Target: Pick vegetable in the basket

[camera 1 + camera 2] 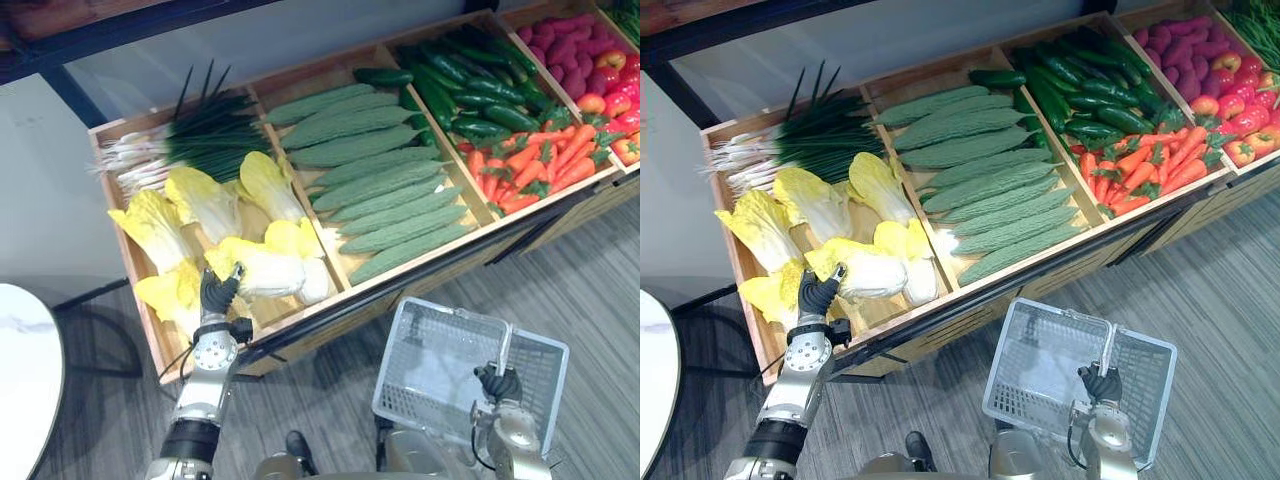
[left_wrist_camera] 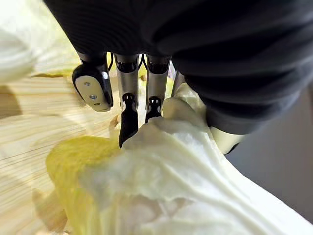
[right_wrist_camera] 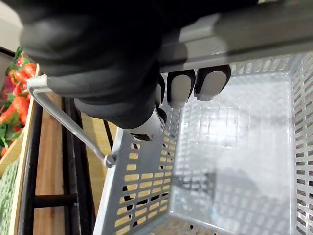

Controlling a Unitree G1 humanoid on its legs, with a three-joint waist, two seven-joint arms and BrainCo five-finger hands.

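Cabbage lying in the near-left compartment of the wooden crate, among other cabbages, not lifted yet. Gripped at its near end by the left hand, fingers pressed onto the pale leaves with the thumb set opposite. Basket hanging empty just before the crate, off to the right, carried by the right hand curled round its handle. Judged an early stage: grasp made, with lift, carry across and drop into the basket all left to do.
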